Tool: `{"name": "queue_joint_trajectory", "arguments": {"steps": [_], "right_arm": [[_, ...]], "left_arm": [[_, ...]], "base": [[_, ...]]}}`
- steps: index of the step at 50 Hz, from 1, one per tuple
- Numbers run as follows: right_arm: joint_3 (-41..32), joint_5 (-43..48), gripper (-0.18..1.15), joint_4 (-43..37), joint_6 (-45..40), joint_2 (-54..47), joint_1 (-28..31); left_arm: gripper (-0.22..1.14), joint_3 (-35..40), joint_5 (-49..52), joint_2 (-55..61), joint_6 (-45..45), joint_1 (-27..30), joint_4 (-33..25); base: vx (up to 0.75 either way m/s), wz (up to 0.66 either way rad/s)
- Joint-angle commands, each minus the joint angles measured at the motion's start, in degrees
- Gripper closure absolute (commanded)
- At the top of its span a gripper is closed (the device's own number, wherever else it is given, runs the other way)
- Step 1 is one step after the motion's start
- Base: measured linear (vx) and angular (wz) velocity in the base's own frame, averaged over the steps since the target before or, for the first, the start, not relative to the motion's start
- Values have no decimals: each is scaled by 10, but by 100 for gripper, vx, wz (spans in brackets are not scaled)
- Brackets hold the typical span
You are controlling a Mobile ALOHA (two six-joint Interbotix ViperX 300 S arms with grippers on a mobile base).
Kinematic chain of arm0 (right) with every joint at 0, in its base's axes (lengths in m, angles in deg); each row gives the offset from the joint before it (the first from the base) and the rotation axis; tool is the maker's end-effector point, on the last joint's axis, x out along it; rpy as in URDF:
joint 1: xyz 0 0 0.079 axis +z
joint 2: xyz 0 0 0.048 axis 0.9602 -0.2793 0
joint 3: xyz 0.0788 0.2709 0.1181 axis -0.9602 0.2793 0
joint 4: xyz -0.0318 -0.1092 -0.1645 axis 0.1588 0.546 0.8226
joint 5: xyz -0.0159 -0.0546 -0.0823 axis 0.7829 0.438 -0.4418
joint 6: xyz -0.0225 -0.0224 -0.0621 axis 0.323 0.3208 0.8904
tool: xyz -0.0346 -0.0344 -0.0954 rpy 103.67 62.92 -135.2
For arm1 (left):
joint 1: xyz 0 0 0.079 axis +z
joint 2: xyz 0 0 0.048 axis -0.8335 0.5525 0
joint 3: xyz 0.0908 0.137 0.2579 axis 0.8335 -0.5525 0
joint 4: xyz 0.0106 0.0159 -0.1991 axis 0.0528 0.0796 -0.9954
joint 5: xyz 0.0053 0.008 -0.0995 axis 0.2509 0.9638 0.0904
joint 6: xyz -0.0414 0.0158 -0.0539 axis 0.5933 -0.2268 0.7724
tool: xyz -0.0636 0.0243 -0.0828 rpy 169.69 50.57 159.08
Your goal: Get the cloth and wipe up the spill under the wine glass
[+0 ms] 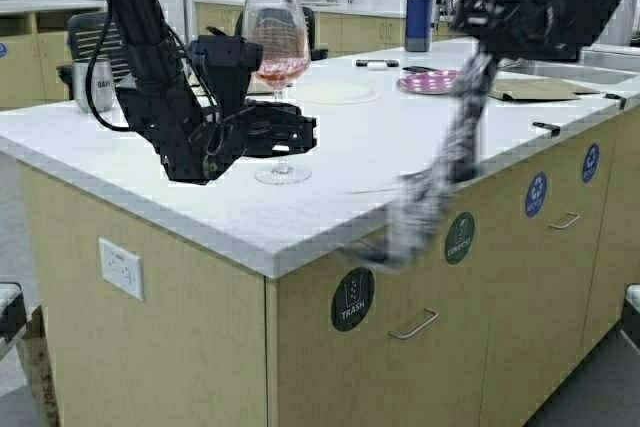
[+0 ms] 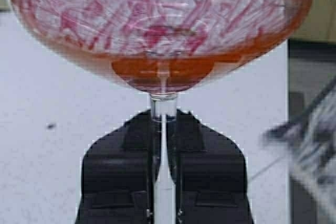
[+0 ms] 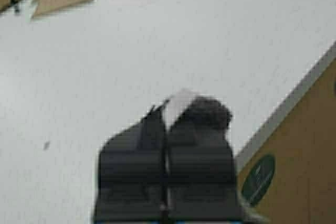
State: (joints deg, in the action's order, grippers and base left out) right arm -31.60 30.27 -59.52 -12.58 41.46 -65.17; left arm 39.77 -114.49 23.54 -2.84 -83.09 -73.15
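The counter (image 1: 400, 147) is a long white top over tan cabinets, with round stickers on the cabinet fronts and a wall outlet (image 1: 120, 267) on the near end panel.

The left arm reaches in low over the near left part of the counter. Its gripper (image 1: 290, 132) is pressed together on the stem of the glass (image 1: 277, 57); in the left wrist view the black fingers (image 2: 121, 166) sit on either side of the clear stem just below the bowl (image 2: 163, 24). The glass stands upright, its round foot looking down on the counter, though contact is hard to judge. The bowl is streaked pink, with a little reddish liquid at the bottom.

The right arm comes in high on the right. Its gripper (image 1: 483, 59) is pinched shut on the top end of the cloth (image 1: 440, 177), which hangs down as a long, dark, white-patterned strip. Its lower end dangles over the front edge of the counter, to the right of the glass and apart from it. From the right wrist the closed fingers (image 3: 131, 156) show a pale corner of cloth (image 3: 181, 103) poking out above them.

Farther back stand a blue bottle (image 1: 418, 17), a pink plate (image 1: 432, 81) and a brown flat sheet (image 1: 535, 90). A steel tumbler (image 1: 93, 82) sits at the far left edge.
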Motion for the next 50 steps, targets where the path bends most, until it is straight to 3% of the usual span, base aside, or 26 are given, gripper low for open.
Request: {"name": "queue_joint_trajectory", "arguments": {"steps": [1,17,26,50], "right_arm": [[3,40,91,-29,1,54,-15],[5,52,91,-33,3,63,-15],[10,52,91,-33,3,63,-15],[15,52,91,-13,2,54,-15]], "left_arm": [[76,20,-6,3,0,-1,4],[75,75,-6,50,1,-1,28],[68,84,-5,64,0,-1,32],[4,97,-7,98,-12,-1,23]], "base": [[0,0],[0,0],[0,0],[0,0]]}}
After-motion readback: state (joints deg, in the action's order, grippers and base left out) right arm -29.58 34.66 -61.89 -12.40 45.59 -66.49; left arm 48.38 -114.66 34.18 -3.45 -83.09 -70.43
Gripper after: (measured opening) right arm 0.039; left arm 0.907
